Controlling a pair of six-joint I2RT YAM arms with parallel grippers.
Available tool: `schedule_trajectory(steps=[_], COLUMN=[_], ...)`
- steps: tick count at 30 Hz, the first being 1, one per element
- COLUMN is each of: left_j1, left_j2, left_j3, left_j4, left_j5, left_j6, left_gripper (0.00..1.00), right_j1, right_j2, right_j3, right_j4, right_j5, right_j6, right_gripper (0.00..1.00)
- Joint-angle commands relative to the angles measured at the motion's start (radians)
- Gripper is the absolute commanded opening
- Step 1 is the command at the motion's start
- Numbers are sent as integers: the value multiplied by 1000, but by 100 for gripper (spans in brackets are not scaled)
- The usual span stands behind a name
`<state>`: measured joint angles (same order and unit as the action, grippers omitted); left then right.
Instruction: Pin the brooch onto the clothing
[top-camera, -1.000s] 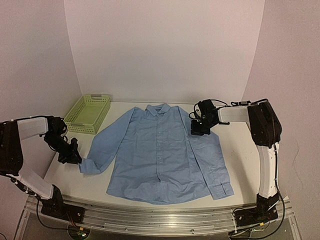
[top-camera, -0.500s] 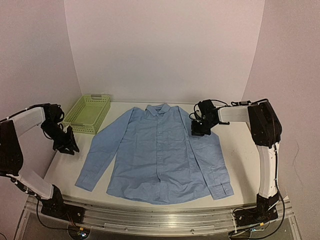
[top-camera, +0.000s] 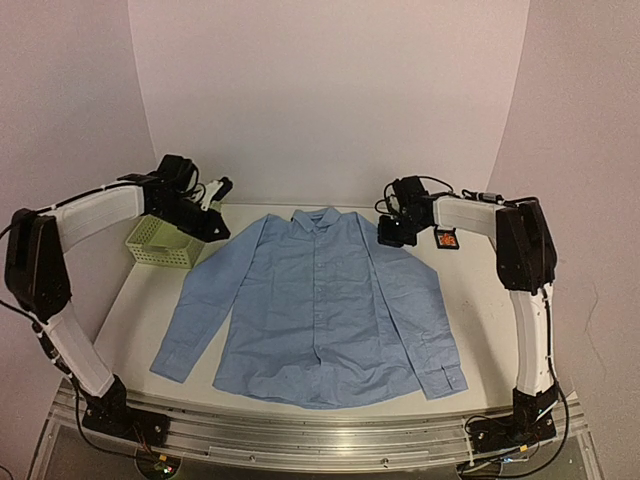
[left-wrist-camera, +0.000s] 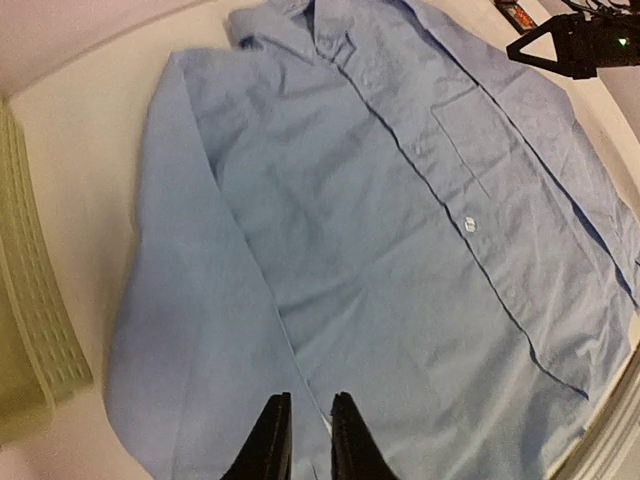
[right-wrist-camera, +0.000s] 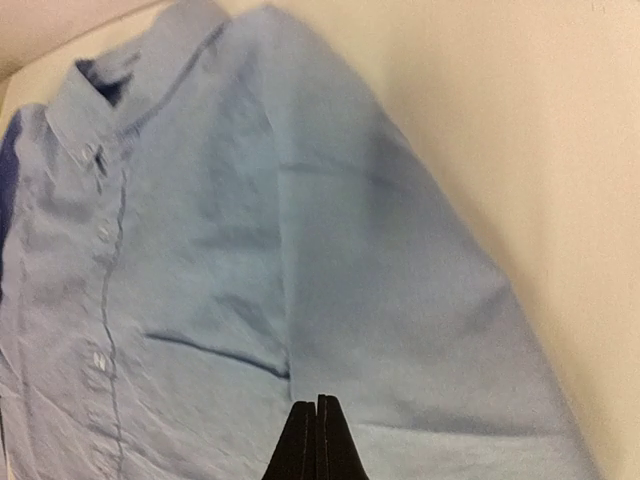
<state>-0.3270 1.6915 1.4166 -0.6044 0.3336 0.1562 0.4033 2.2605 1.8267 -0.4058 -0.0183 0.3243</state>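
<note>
We're hovering left gripper (left-wrist-camera: 310, 445) near table (top-camera: 480, 300) far-left corner, jaws barely parted, gripping nothing. Right gripper (right-wrist-camera: 316, 440) pressing jaws together, empty. Shirt (top-camera: 320, 300) lying mid-table; brooch (top-camera: 447, 239) sitting near far-right corner.

Lab booth: white backdrop (top-camera: 330, 100), tabletop (top-camera: 480, 300) (aluminium rail (top-camera: 320, 438)).

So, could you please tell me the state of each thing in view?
Shirt: flat, buttoned, face up.
Brooch: unpinned, in black box.
Basket: upright, partly hidden behind left arm.
Left hand: slightly open, empty.
Right hand: shut, empty.
</note>
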Motion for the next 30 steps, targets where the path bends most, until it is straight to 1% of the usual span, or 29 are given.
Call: schedule_trajectory(steps=[1,4,7,10,13,16,20,22,30], left_j1=[-12,-12,-22,-33,-34,-34,-34,-34,-33], left_j2=[224,386,486,588,674,732,813,844,942], left_j3=[235,380,443,511,592,621,652,665,742], left_j4=[185,213,290,324,318,335,342,358,424], left_j5=[-137,-180,-213,-264,-278,-306,-325,-366,-404], left_j6=[36,-26,-32,-17,-31,-34,-37,-30,-24], left_gripper=[7,5,5,2,1,1,1,0,2], right_j1=[-17,-28,-32,-41,-63,-83,-107,-117,-138], right_j2=[117,203,283,351,390,406,406,411,439], right_j3=[164,286,410,476,485,466,425,415,412], right_j4=[3,5,11,24,57,89,114,122,127], right_j5=[17,4,-18,-28,-46,-51,-20,-13,-20], right_j6=[6,1,-11,5,60,117,179,194,201], right_gripper=[0,0,0,0,0,0,0,0,0])
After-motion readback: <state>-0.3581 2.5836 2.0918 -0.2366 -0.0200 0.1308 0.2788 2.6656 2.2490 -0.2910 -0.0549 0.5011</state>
